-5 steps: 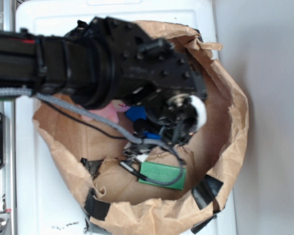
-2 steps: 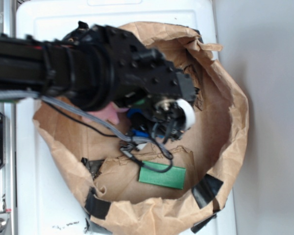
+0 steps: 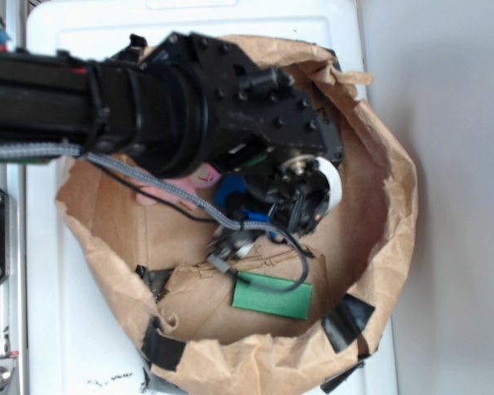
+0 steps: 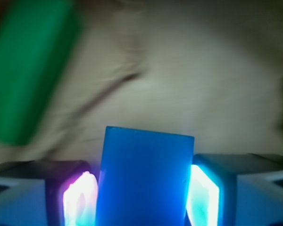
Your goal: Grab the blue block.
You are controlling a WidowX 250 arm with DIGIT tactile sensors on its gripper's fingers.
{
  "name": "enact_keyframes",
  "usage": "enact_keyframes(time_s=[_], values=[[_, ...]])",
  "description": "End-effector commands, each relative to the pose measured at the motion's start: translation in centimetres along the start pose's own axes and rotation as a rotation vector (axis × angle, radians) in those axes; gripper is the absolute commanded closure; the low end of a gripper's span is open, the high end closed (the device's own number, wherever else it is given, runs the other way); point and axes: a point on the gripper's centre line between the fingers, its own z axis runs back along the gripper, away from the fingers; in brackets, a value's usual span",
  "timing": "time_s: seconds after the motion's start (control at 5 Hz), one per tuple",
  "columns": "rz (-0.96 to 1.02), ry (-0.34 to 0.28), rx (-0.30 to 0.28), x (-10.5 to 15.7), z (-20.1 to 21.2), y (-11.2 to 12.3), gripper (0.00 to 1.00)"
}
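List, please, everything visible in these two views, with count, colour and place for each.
blue block: one, bright blue, between the gripper fingers, mostly hidden under the arm in the exterior view.
green block: one, green, on the bag floor near its lower edge.
plush toy: one, pink, mostly hidden beneath the arm.
paper bag: one, brown, rolled open on the white surface, patched with black tape.
gripper: one, black arm, fingers on either side of the blue block.

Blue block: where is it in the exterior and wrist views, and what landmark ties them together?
Exterior: blue block shows as a sliver at centre, mostly hidden under the arm.
Wrist: bottom centre, between the gripper fingers.
Shared landmark: green block, exterior lower centre, wrist upper left.
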Motion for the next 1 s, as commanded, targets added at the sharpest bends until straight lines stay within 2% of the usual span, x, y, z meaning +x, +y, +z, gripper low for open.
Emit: enact_keyframes(time_s=[0.0, 0.2, 0.4, 0.6, 0.8], values=[[-0.020, -0.105, -0.057, 1.3, 8.5, -0.6, 1.00], [0.003, -0.123, -0.087, 1.0, 10.2, -0.9, 1.00], [0.217, -0.226, -0.011, 0.4, 11.7, -1.1, 1.00], [0.347, -0.296, 0.077, -0.3, 13.3, -1.5, 1.00], [0.262, -0.292, 0.085, -0.4, 13.5, -1.7, 1.00]])
